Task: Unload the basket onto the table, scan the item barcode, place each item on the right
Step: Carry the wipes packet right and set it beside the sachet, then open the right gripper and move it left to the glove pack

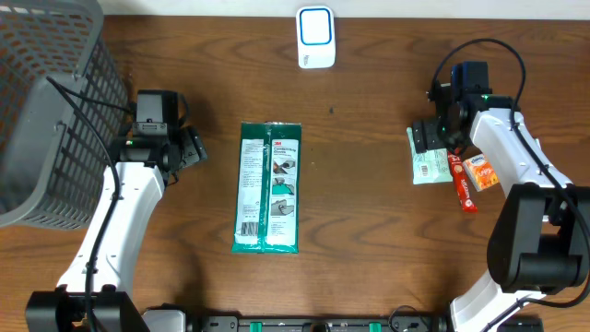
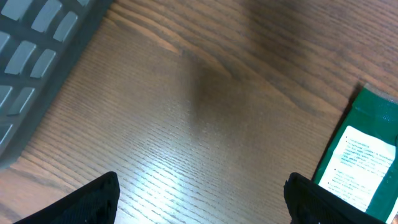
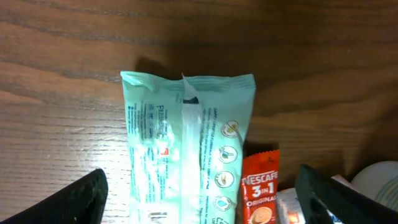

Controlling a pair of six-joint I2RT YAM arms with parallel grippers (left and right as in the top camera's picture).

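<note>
Right gripper [image 3: 202,199] spread above mint packet [image 3: 186,137].
Probably light, soft, slippery film; pinch across its narrow middle. Left gripper [image 2: 205,202] also spread.

Overhead even, sharp. Glare on table [image 2: 155,177] under left gripper [image 2: 202,183], dim ahead, prob. shadow. Blurry fingers [image 3: 74,202] at right gripper [image 3: 202,186].
</note>
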